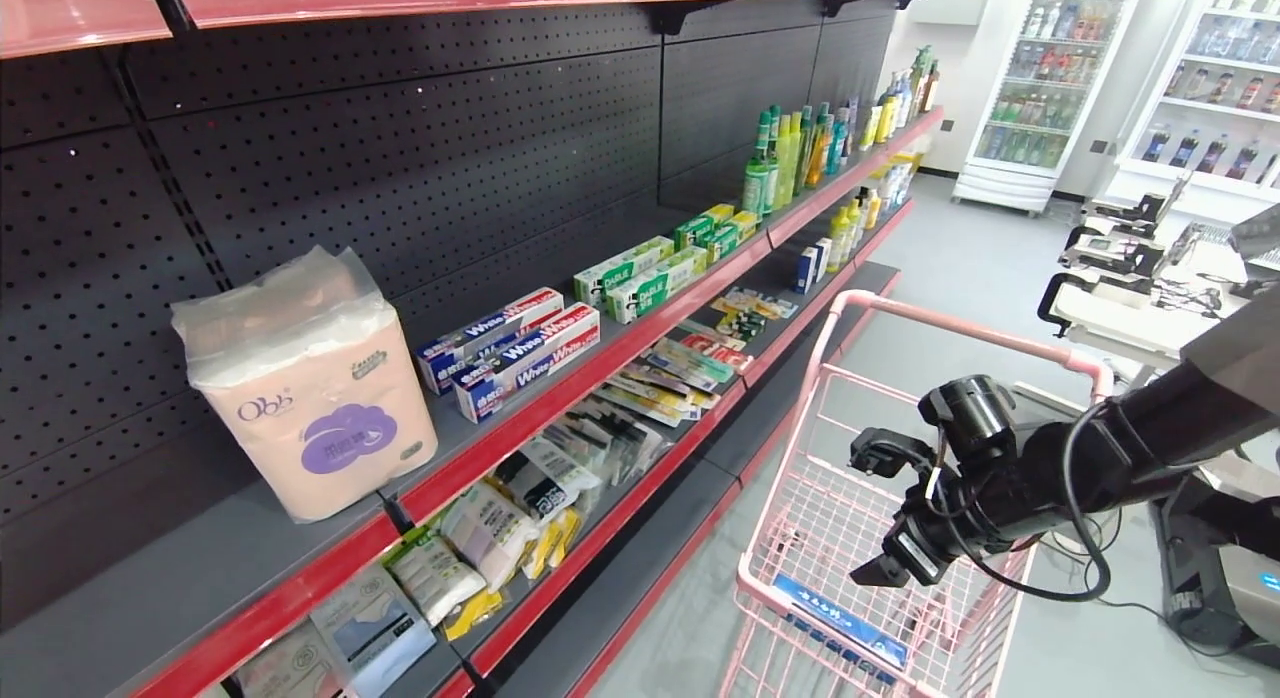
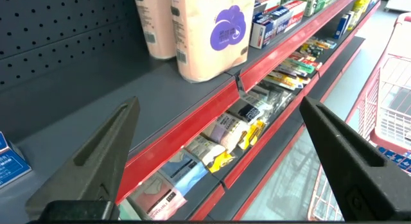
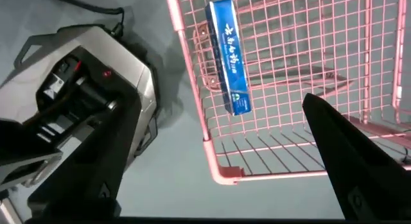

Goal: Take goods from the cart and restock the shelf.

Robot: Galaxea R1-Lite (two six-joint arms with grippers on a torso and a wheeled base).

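At the far left, the left claw hangs released, its two fingers spread wide with nothing between them, just in front of the upper grey shelf. On that shelf, a little to the right, a toilet-paper pack stands upright against the pegboard back. Further right, toothpaste boxes lie in a row along the red front edge.

Right of the shelving stands the pink wire cart. The right claw is above its near front corner, also released and gripping nothing. In the right wrist view the fingers are well apart, with the basket's mesh wall and a blue toothpaste box in the basket below them.

Judging from this, the step in hand is the pick from the cart, with nothing taken yet. The cart lies directly under the right claw, close beneath but not touching. The arm covers part of the basket, but the right wrist view shows no other goods on the mesh beneath it.

The next move calls for lining up with the blue box in the basket. The released claw then has to go down inside the wire walls, clear of the rim, and close on the item before anything is carried left to the shelf.
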